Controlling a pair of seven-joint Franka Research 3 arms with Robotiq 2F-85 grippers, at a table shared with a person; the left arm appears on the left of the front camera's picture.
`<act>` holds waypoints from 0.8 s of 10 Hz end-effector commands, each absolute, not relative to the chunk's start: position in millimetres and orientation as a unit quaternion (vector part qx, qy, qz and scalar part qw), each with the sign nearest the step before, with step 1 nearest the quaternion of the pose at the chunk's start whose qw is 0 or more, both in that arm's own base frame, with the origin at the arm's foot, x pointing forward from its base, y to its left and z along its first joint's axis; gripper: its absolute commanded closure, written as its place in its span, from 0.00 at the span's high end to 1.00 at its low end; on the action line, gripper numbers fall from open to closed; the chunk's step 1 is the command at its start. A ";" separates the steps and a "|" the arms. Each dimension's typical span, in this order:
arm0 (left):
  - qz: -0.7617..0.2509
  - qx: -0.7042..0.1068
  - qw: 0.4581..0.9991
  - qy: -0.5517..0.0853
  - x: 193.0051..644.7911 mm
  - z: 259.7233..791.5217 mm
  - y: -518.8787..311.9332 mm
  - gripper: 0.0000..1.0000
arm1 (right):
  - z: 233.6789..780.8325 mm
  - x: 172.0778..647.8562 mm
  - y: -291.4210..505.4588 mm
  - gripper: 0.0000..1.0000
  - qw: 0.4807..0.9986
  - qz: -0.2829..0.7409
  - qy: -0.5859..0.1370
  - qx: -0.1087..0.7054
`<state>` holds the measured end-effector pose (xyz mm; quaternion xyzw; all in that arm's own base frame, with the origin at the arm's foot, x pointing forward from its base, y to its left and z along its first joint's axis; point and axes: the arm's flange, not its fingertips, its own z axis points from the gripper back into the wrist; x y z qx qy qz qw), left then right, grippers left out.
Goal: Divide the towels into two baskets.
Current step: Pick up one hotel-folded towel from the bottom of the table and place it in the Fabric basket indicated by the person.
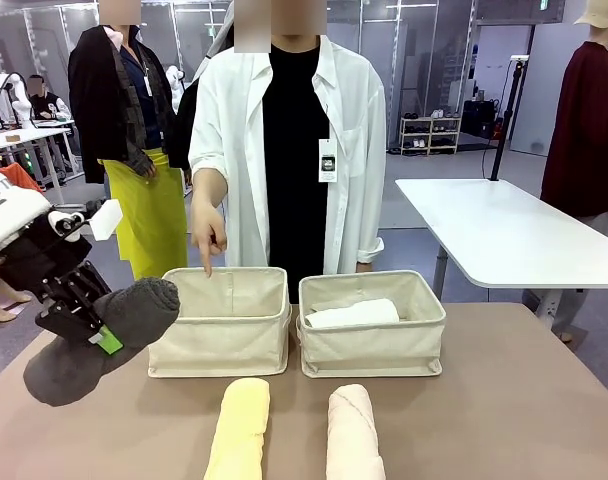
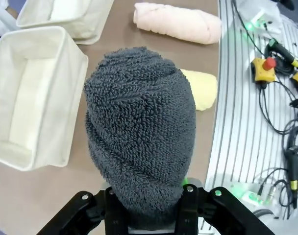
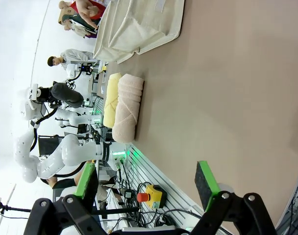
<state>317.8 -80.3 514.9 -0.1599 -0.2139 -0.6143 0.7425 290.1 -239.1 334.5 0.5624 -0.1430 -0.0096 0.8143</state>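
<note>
Now clamped tight on the dark grey towel (image 2: 139, 137) with the left gripper (image 1: 94, 330), held up off the table at its left side. Long axis slanted, upper end aimed at the left basket (image 1: 219, 345), just beside it and slightly lower, nearer this arm than the other. Seemingly empty, and pointed into by a person's hand (image 1: 209, 232). White towel (image 1: 354, 313) lying in the right basket (image 1: 374, 350). Yellow towel (image 1: 239, 430) and pink towel (image 1: 354, 435) side by side on the table, lengthwise toward the baskets. Right gripper (image 3: 146, 182) spread wide, holding nothing. Plush, looped terry rolls; soft-walled beige canvas bins.
</note>
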 end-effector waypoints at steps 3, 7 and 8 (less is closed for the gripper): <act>-0.646 -0.103 0.720 -0.231 328.7 531.5 -92.1 0.41 | 336.6 288.0 -237.4 1.00 0.814 -0.008 -0.147 0.562; -0.724 -0.020 0.665 -0.182 435.2 569.4 -141.6 0.41 | 336.6 288.0 -237.4 1.00 0.814 -0.008 -0.147 0.562; -0.736 0.000 0.656 -0.165 466.7 576.0 -160.3 0.41 | 336.6 288.0 -237.4 1.00 0.814 -0.008 -0.147 0.562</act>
